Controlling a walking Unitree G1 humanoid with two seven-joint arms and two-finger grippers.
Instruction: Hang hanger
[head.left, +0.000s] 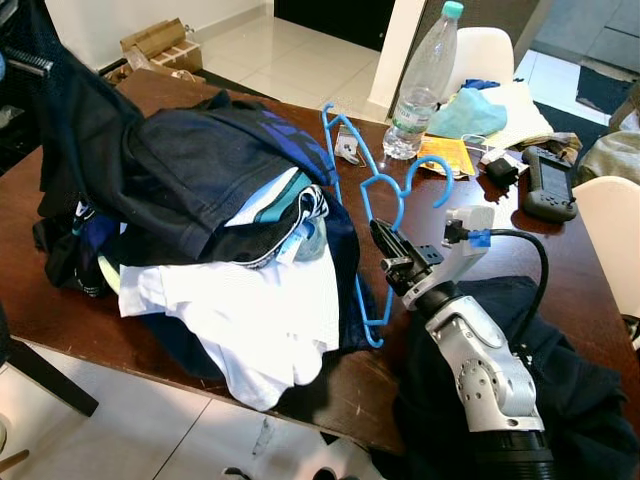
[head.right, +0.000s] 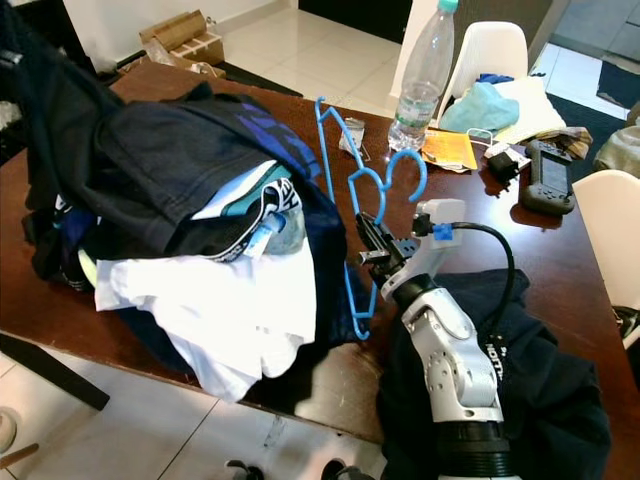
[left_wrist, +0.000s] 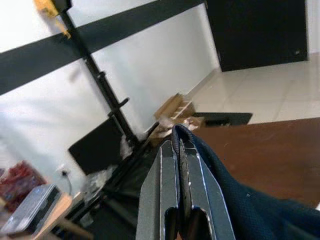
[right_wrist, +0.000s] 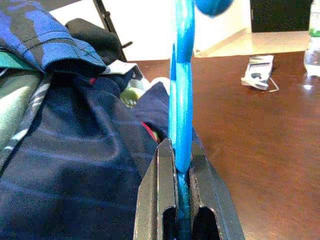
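A blue plastic hanger stands tilted on the brown table (head.left: 560, 270), leaning against a pile of clothes (head.left: 210, 230). My right gripper (head.left: 392, 256) is shut on the blue hanger's upper arm, just right of the pile. Beyond the table's far left corner, my left gripper (left_wrist: 178, 150) is shut on the edge of a dark navy garment (left_wrist: 240, 200), held up above the table.
A clear water bottle (head.left: 420, 85) stands at the table's far side, beside yellow papers (head.left: 447, 155), a black handheld device (head.left: 548, 185) and a teal cloth (head.left: 478, 110). White chairs (head.left: 610, 225) stand at the right. A dark garment (head.left: 560, 400) lies under my right arm. Cardboard boxes (head.left: 160, 45) sit on the tiled floor.
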